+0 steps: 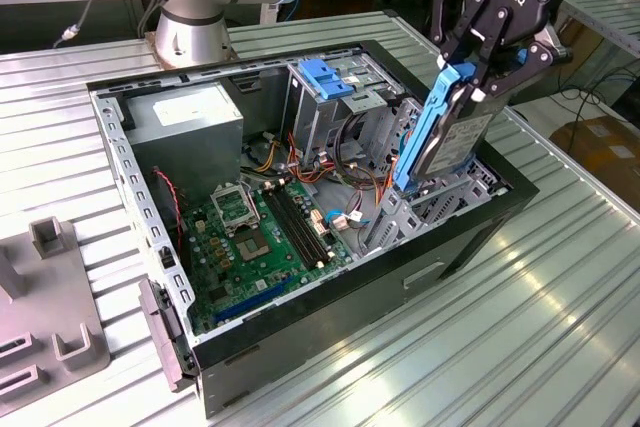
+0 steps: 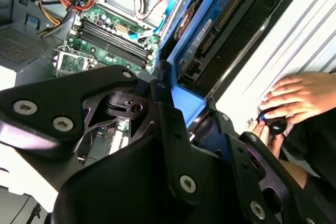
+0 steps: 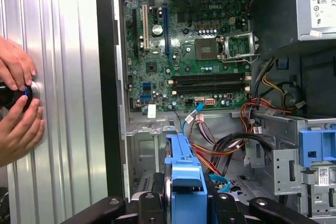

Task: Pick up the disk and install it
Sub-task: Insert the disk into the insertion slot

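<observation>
The disk (image 1: 452,139), a grey drive in a bright blue carrier rail, hangs on edge and tilted over the open computer case's (image 1: 300,317) side at the exterior view's right. Its lower end dips into the case near the drive bay. My gripper (image 1: 486,79) is shut on its upper end. In the first wrist view the blue rail of the disk (image 3: 186,174) sticks out from my gripper (image 3: 186,203) above the case interior. The disk's underside (image 2: 210,30) and my black fingers (image 2: 168,129) fill the second wrist view.
The case holds a green motherboard (image 1: 255,232), a grey power supply (image 1: 190,117), coloured cables (image 3: 220,145) and a fixed blue bracket (image 1: 325,77) atop the drive cage. A person's hands (image 3: 16,103) grip a black knob on the ribbed table (image 1: 520,327). A grey fixture (image 1: 50,317) lies at the exterior view's left.
</observation>
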Robot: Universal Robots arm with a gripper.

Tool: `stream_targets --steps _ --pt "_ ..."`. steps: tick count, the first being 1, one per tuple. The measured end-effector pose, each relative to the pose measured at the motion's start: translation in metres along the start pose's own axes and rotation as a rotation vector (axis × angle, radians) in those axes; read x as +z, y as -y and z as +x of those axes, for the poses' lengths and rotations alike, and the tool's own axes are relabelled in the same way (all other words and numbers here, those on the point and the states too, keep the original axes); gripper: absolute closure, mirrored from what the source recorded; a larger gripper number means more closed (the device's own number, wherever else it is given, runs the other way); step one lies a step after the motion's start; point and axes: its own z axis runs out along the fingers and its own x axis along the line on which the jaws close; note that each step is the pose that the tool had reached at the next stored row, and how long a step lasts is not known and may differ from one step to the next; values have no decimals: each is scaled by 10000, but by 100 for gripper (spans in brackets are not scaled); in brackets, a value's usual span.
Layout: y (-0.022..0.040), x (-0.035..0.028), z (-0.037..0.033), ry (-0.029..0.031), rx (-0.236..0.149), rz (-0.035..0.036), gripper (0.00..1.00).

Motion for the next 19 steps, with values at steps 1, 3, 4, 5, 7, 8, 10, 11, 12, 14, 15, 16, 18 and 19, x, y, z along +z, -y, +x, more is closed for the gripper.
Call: stream_targets --steps 1,3,4,5,7,8,10,11,12,14,15,16,18,19 --pt "0 6 0 -2 -2 -12 63" --pt "21 17 9 -1 -3 -22 63" --pt "39 21 12 -2 -3 -42 63" --pt "47 23 12 -3 -4 -58 63" --pt "53 28 13 -7 -4 -88 63" --pt "53 31 15 -7 -9 -95 63" --pt "53 39 16 -8 -30 -109 63" --pt "54 41 17 -8 -32 -109 63" --pt "54 45 22 -7 -34 -110 63" --pt "54 49 25 -8 -52 -110 63" --pt "54 51 26 -9 -60 -110 63" --pt "54 53 26 -8 -66 -109 63" --pt "53 56 26 -8 -72 -109 63" --pt "51 61 27 -7 -74 -109 63"
